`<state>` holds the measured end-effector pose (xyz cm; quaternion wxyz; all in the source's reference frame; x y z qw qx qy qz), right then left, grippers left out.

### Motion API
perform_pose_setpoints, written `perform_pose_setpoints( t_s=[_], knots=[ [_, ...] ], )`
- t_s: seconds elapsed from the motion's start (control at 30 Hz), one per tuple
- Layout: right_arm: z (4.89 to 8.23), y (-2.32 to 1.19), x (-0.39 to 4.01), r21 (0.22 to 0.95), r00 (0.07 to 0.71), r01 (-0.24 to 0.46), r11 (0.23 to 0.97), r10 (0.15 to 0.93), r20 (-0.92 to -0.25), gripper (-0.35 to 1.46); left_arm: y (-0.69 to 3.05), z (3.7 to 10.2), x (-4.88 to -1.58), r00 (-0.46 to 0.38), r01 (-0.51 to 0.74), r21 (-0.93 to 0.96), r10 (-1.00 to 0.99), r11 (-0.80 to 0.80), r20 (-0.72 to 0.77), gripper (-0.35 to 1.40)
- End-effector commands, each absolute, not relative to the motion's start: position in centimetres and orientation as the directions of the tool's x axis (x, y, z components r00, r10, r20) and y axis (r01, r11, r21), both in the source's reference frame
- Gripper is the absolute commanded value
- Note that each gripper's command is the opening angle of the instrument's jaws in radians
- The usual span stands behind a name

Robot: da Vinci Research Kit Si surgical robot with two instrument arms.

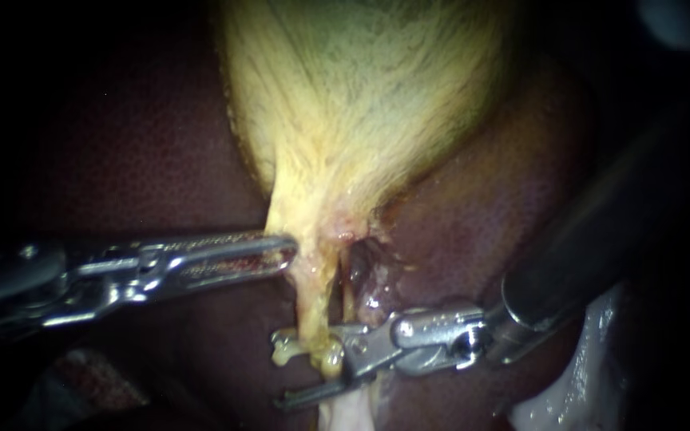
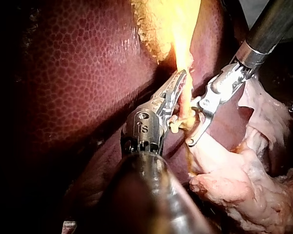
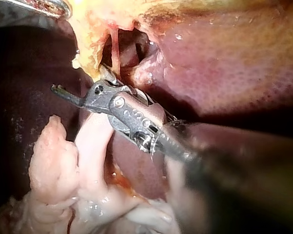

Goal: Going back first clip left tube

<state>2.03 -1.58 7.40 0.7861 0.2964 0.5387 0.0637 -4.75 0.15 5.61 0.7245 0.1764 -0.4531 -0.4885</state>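
End effector of the slim steel right instrument (image 1: 317, 373) gapes wide, straddling the foot of the pale yellow left tube (image 1: 313, 299). Backing out well likely means sliding straight along its shaft, jaws off the tube.

We are looking at a backdrop of dark red liver (image 1: 121, 168), its mottled surface glistening where the light is falling on it. The light is pooling at the middle of the endoscope view and fading into blackness toward the edges. Pale, wet, lumpy tissue (image 1: 576, 391) is lying beside the liver at the lower right.
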Motion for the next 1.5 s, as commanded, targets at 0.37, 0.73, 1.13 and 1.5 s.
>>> perform_pose_setpoints(
  t_s=[0.37,0.73,1.13,1.5],
  knots=[
    [7.42,-1.46,2.03,0.445,0.386,0.260,0.857,0.330,-0.861,0.60,0.15,5.59,-4.75,0.112,0.548,0.698,-0.868,0.461,0.485,-0.05],
    [7.38,-1.34,1.91,0.428,0.379,0.261,0.865,0.316,-0.870,0.60,0.19,5.59,-4.69,0.113,0.544,0.701,-0.869,0.461,0.483,-0.05],
    [7.35,-1.25,1.83,0.422,0.376,0.258,0.869,0.312,-0.873,0.60,0.22,5.58,-4.64,0.113,0.544,0.702,-0.869,0.459,0.481,-0.05],
    [7.33,-1.37,1.81,0.422,0.377,0.262,0.868,0.310,-0.873,0.60,0.21,5.64,-4.66,0.113,0.545,0.701,-0.868,0.461,0.483,-0.05]
  ],
)
